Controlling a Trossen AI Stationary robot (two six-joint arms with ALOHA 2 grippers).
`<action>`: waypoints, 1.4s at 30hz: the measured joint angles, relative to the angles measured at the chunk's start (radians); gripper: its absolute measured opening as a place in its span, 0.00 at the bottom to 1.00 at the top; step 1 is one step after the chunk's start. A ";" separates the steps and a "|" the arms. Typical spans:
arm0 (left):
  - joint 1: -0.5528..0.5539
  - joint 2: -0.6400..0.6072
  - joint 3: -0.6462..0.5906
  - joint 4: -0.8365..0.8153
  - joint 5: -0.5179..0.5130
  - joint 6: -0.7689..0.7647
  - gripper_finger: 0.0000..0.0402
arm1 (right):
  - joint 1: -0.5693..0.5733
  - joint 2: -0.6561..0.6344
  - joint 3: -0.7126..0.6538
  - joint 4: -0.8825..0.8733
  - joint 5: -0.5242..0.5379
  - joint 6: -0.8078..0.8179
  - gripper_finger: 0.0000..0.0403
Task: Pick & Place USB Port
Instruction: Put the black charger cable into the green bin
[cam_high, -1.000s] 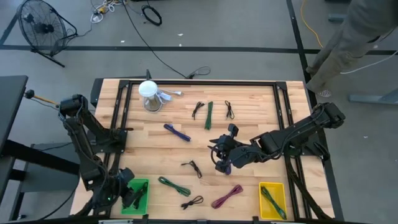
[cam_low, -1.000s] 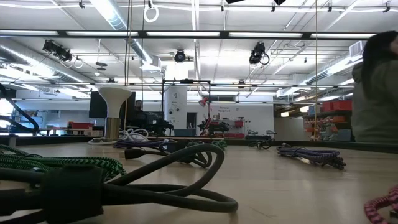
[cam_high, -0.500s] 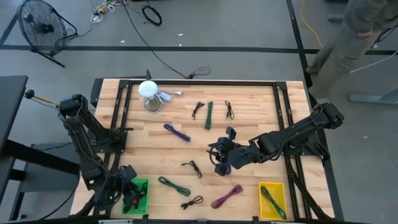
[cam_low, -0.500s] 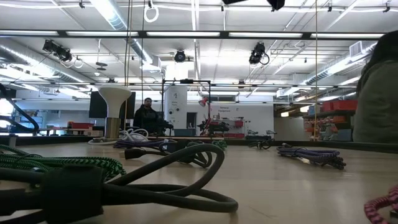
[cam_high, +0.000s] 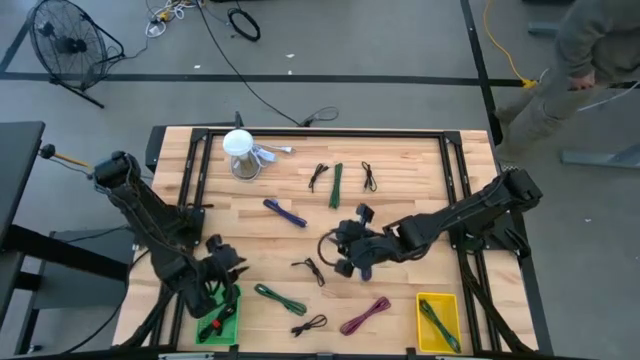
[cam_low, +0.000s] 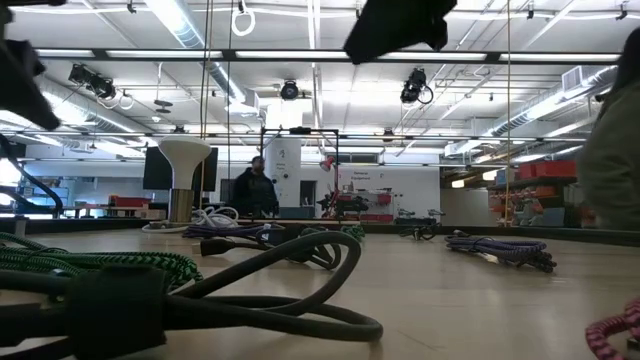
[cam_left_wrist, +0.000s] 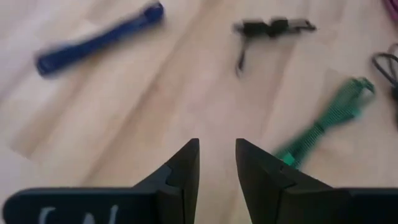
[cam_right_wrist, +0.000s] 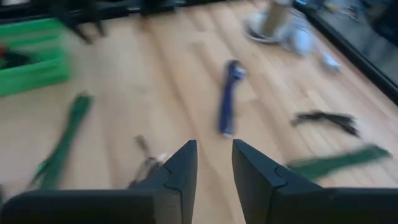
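Several bundled cables lie flat on the wooden table: a blue one, a black one, a green one, another black one and a pink one. My left gripper hangs over bare wood just beyond the green bin, which holds a red-and-black item. Its fingers stand a little apart with nothing between them. My right gripper hovers mid-table, right of the black cable. It is open too, with nothing in it, and faces the blue cable.
A yellow bin holding a green cable sits at the near right. A white stand with a pale cable is at the far left. More black and green cables lie near the far edge. A person walks beyond the right corner.
My left gripper has moved away from over the green bin and swung toward the table's middle, now over bare wood. My right gripper has come down a little. The person beyond the table has walked on.
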 joint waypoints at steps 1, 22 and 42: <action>0.017 0.000 0.000 0.000 -0.013 0.021 0.27 | -0.014 0.000 0.000 -0.021 0.013 0.032 0.25; 0.200 0.000 0.000 0.001 -0.234 0.188 0.27 | -0.415 0.072 -0.002 -0.392 -0.022 0.231 0.43; 0.203 0.000 0.000 0.003 -0.225 0.190 0.27 | -0.626 0.301 -0.002 -0.431 -0.129 0.246 0.56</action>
